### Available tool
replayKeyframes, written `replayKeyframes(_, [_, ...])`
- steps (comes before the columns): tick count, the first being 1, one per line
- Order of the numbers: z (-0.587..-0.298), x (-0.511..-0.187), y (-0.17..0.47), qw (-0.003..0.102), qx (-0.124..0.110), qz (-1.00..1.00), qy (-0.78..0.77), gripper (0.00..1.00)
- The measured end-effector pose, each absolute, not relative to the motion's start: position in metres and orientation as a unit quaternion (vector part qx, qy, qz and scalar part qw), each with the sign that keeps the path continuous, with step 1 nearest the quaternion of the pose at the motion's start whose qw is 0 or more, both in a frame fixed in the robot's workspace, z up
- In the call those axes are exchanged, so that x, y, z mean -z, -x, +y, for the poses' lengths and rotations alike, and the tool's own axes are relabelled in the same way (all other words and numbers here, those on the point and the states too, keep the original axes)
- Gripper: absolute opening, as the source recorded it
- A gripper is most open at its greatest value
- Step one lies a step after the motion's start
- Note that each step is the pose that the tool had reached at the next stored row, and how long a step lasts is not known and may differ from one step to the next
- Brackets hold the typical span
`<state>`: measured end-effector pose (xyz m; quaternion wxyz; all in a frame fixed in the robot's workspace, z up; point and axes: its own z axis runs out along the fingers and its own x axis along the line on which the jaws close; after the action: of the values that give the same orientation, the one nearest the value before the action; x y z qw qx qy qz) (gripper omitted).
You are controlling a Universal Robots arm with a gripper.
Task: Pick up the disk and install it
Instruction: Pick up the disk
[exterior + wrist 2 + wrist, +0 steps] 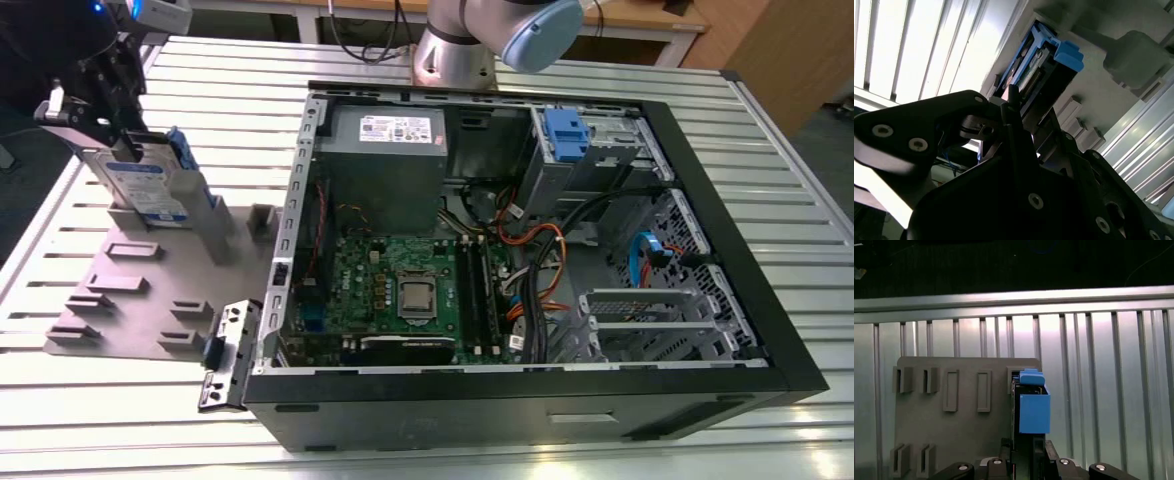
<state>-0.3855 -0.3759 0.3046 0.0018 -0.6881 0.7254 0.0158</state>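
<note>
Slatted metal table [80, 420], open computer case [767, 340] on it: 1 gripper [124, 145] clamps the disk [151, 195] upright at a grey holder plate [134, 300].

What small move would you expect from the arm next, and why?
Probably a short straight lift, if its hold is firm. The gripper sits at the upper end of the disk, which stands upright at the grey holder on the exterior view's left, outside the open computer case; rising first should clear the holder's posts.
</note>
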Motion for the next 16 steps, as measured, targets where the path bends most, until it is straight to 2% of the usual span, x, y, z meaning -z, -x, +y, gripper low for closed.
replayKeyframes(16, [-0.3759,-0.3046,0.3855,0.002,-0.016,0.720,0.694,0.35])
